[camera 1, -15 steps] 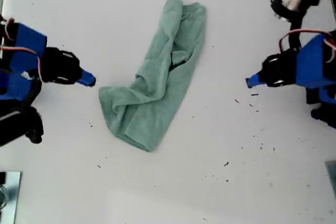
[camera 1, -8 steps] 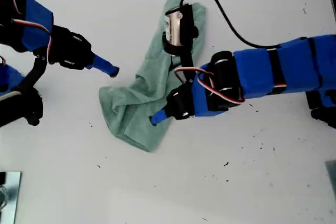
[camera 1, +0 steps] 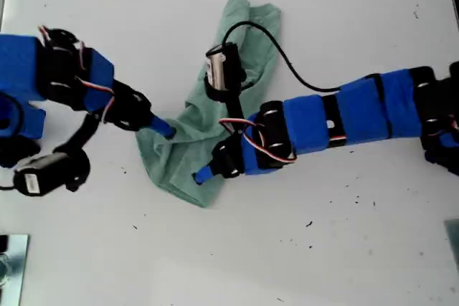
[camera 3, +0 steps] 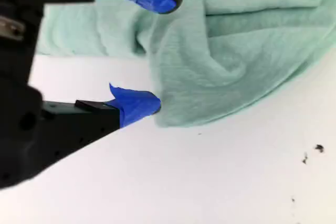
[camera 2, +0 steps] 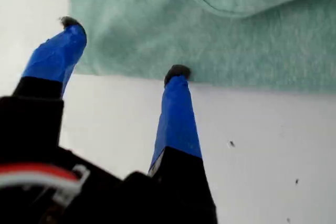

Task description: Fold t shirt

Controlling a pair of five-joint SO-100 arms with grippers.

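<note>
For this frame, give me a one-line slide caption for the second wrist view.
Open pincer straddling a bunched edge of the mint t shirt on the white table.

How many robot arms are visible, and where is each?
2. One arm comes from the exterior view's left to the t shirt's edge; the other arm comes from its right, over the shirt.

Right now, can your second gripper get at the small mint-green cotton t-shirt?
Probably yes. My second gripper is open, its jaws standing either side of the bunched edge of the t-shirt, and nothing lies between them.

t shirt [camera 1: 215,116] partly hidden under arms
</note>
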